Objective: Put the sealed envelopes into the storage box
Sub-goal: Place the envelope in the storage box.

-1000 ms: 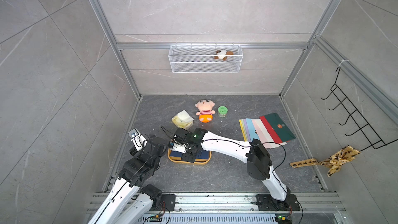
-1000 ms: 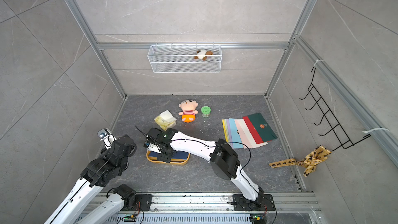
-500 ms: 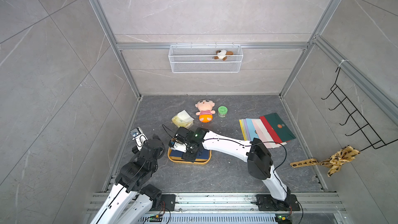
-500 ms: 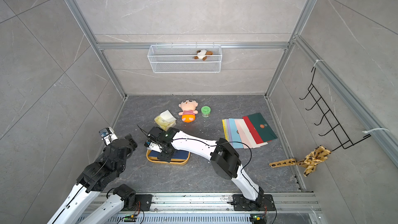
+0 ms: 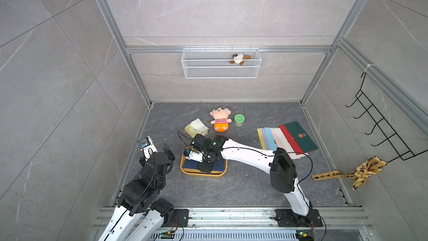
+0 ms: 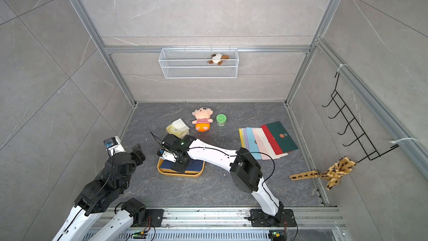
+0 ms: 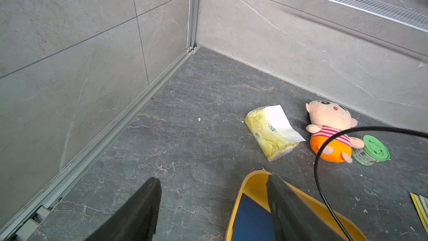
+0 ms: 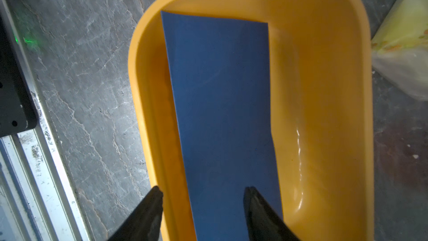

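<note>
Grey desk (image 5: 231,188) carries a fan of sealed envelopes (image 5: 287,140) on the right, well apart from the storage box (image 5: 203,174). One navy envelope (image 8: 222,103) lies flat inside the box. The right tool (image 8: 203,192) hangs over it, jaws spread, gripping nothing. The left tool (image 7: 212,180) is likewise released and empty, beside the box.

Judgement: lift the right tool straight up, clear of the rim, so no finger drags the paper out.

Unclear whether a fingertip touches the navy envelope — its seal is unseen and its near end is cut off. The fan's lower envelopes show only as strips.
</note>
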### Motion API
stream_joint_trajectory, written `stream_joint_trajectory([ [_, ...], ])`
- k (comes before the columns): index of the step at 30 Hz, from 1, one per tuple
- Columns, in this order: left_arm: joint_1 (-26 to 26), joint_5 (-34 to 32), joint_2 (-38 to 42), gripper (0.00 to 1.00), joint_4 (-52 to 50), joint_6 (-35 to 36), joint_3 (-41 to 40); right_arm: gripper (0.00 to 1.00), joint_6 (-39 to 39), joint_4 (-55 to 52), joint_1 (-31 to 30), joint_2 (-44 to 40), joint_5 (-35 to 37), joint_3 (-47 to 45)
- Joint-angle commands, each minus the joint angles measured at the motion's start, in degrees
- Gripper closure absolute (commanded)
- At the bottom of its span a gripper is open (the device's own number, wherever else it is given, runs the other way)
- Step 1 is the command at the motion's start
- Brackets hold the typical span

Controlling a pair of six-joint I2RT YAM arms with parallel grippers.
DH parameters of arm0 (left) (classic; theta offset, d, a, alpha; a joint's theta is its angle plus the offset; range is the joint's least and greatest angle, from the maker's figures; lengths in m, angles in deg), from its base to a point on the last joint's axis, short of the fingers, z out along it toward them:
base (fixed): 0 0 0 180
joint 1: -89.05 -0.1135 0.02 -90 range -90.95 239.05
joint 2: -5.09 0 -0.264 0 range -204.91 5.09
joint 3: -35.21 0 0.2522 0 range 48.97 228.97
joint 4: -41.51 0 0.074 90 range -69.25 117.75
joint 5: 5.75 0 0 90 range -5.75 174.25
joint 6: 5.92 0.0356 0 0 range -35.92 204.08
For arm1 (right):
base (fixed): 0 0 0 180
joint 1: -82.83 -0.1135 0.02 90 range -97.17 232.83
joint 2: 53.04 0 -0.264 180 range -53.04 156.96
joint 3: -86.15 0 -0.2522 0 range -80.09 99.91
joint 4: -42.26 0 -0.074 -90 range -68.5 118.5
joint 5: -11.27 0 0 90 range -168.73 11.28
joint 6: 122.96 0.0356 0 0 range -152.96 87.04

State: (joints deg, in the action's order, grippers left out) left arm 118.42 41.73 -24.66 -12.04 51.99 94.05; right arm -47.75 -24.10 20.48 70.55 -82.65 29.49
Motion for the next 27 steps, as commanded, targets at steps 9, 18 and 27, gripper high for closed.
stream_joint_trajectory([
  [9,-0.13,-0.81,-0.21,0.22,1.67,1.28,-0.4,0.41,-0.55,-1.86,-1.02,3.63,-0.32,3.55],
  [18,-0.12,-0.81,-0.39,0.21,1.65,1.01,-0.41,0.45,-0.59,-4.4,-1.01,6.79,1.49,7.1],
  [27,-0.15,-0.81,-0.36,0.21,1.66,0.93,-0.51,0.47,-0.45,-5.15,-1.1,7.8,5.09,8.82],
])
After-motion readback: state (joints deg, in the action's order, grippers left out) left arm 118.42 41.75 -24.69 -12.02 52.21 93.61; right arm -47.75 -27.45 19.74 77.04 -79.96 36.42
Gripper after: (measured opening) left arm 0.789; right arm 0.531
